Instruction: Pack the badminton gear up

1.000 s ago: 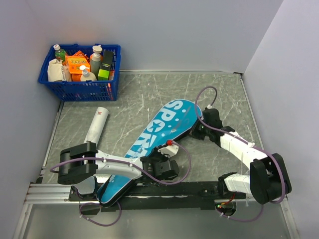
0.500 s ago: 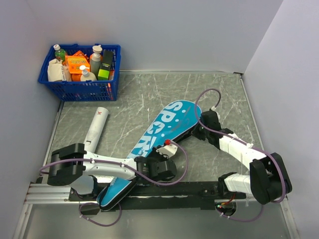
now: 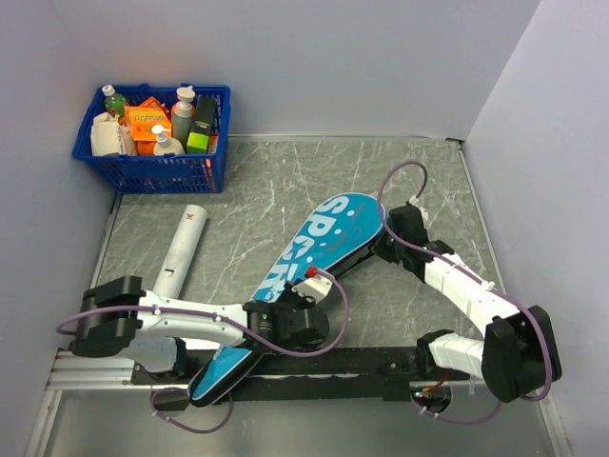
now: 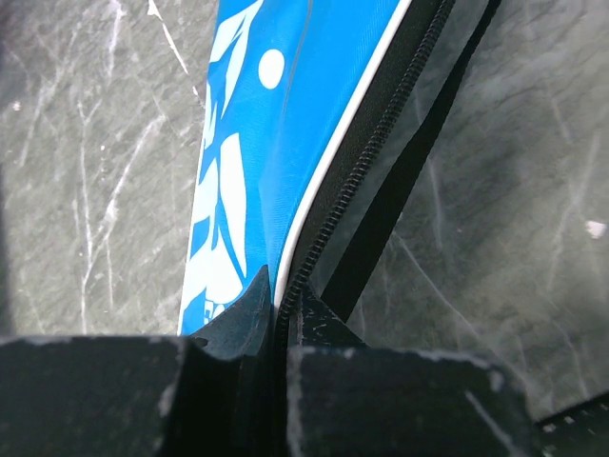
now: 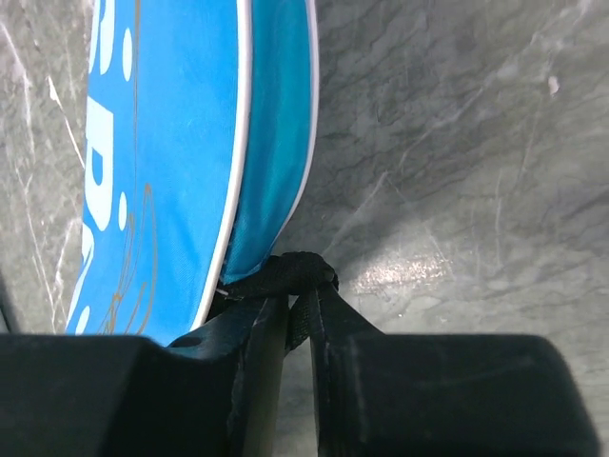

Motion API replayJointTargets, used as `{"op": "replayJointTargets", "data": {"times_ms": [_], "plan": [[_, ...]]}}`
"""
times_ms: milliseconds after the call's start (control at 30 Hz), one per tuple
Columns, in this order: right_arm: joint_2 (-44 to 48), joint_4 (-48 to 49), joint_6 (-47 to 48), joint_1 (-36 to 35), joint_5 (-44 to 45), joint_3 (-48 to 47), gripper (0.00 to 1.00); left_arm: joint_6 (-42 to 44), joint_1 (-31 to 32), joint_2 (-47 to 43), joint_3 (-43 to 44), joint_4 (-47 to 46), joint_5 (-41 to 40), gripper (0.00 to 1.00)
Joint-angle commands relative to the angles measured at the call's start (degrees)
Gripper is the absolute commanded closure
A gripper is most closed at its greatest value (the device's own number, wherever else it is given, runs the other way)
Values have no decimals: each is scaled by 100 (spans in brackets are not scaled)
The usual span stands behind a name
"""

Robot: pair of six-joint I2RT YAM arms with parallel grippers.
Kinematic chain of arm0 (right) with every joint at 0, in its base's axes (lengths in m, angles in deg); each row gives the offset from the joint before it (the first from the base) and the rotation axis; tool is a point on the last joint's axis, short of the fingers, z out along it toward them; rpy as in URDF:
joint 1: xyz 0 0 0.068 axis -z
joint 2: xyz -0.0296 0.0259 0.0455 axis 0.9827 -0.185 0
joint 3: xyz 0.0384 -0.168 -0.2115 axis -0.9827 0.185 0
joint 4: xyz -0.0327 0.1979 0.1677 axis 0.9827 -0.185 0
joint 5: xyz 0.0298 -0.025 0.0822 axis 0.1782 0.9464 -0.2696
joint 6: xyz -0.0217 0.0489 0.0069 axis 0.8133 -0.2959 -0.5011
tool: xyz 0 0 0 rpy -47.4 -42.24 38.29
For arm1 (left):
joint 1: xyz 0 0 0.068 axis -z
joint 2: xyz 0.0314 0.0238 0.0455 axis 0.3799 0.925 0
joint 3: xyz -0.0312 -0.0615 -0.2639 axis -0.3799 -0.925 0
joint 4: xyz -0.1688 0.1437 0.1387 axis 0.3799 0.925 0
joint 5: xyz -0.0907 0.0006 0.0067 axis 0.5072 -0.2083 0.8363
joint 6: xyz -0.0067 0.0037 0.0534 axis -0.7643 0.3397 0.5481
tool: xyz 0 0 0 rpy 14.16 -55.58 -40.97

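At table centre, we find the teal cover (image 3: 314,257) lying diagonally, its head toward the far right. The left gripper (image 4: 278,303) has its fingers together, pinched on the cover's zip edge about mid-length. Beside the teeth the seam shows a dark gap, which we judge unclosed.

The right gripper (image 5: 297,286) sits at the rim of the head. Its fingers are narrowly apart with a black loop (image 5: 285,271) between them, and we cannot tell whether they grip it.

The white tube (image 3: 183,246) lies well apart to the left, outside the cover. No racket or shuttlecocks are visible.

We judge the step to be zipping the cover. The next move calls for a firm anchor at the head and a pull straight along the seam.
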Motion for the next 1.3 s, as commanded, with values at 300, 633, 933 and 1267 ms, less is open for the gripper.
{"op": "replayJointTargets", "data": {"times_ms": [300, 633, 933, 1267], "plan": [[865, -493, 1056, 440, -163, -498, 81, 14, 147, -496, -94, -171, -228, 99], [1376, -396, 1232, 448, -515, -392, 81, 119, 147, -557, -182, -409, -88, 99], [1596, -361, 1180, 440, -796, -349, 76, 111, 147, -513, -156, -418, -79, 99], [1711, -212, 1065, 448, -1087, -322, 73, 93, 147, -417, -94, -356, -96, 99]]}}
